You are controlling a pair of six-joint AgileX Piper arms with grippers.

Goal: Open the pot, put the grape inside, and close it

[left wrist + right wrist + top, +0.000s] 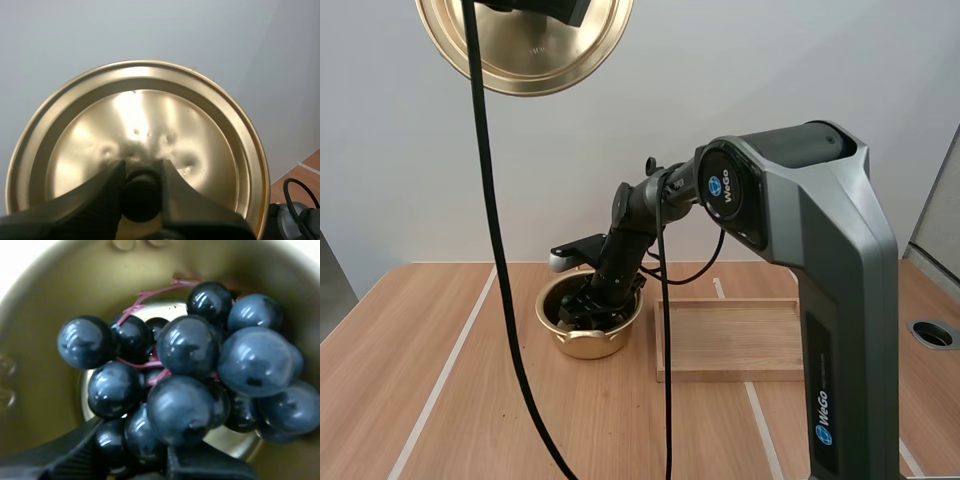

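the lid (150, 115) is held high at the left, its knob (141, 196) pinched by the left fingers (97, 197). the bunch of grapes (190, 355) is gripped by the right fingers (65, 457) inside the pot (592, 343).

Glossy dark grapes (190, 370), polished gold-toned metal pot (590, 346) and lid (140, 125), matt wooden tray (730, 340).

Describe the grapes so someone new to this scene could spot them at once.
On the wooden table, left of the wooden tray, sits an open gold pot with the right tool reaching into it. Inside is the bunch of grapes: glossy blue-black berries on a reddish stem, the only dark, round things against gold metal.
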